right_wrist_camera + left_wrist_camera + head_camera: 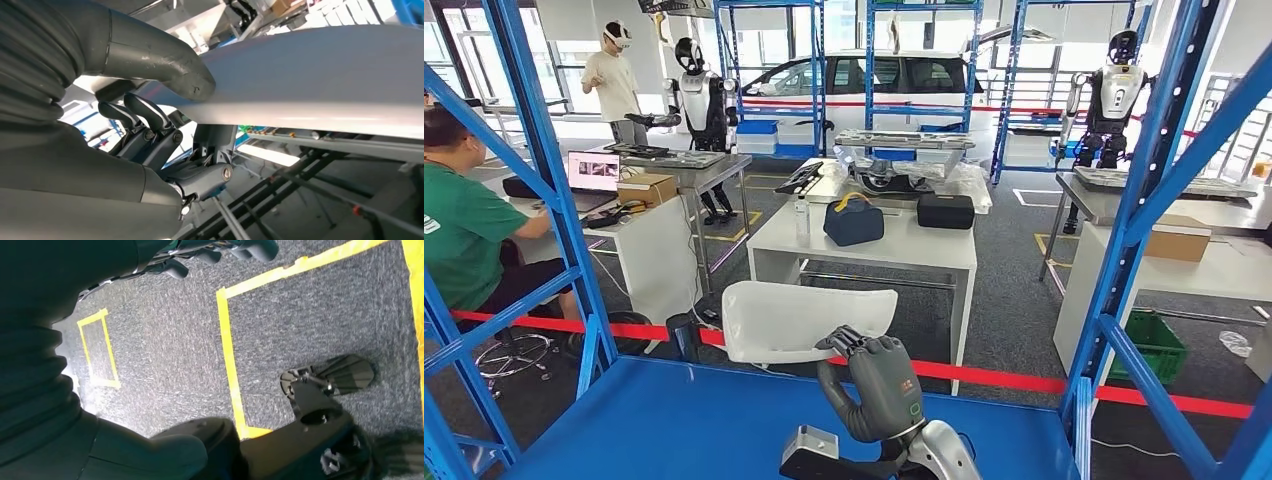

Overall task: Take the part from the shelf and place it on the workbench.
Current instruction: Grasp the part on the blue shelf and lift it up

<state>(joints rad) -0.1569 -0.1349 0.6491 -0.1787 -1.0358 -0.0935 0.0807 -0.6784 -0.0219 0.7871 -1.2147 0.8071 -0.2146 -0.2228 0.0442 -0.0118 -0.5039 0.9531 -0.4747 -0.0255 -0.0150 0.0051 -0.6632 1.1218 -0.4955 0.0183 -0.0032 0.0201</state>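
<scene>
Gripping the part's [809, 322] near edge, the right hand [879, 385] lifts it clear above the shelf [674, 420]; left hand [220, 252] hangs, grip unclear.

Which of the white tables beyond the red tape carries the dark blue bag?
The middle white table, straight ahead of the right hand: the dark blue bag sits beside a black case. The left one holds a laptop.

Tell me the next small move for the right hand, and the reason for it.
Probably lift the white part a little and draw it back off the blue shelf. The right hand already grips its edge, thumb on one face, fingers on the other, and the part looks raised above the shelf, with the workbench not yet reached.
</scene>
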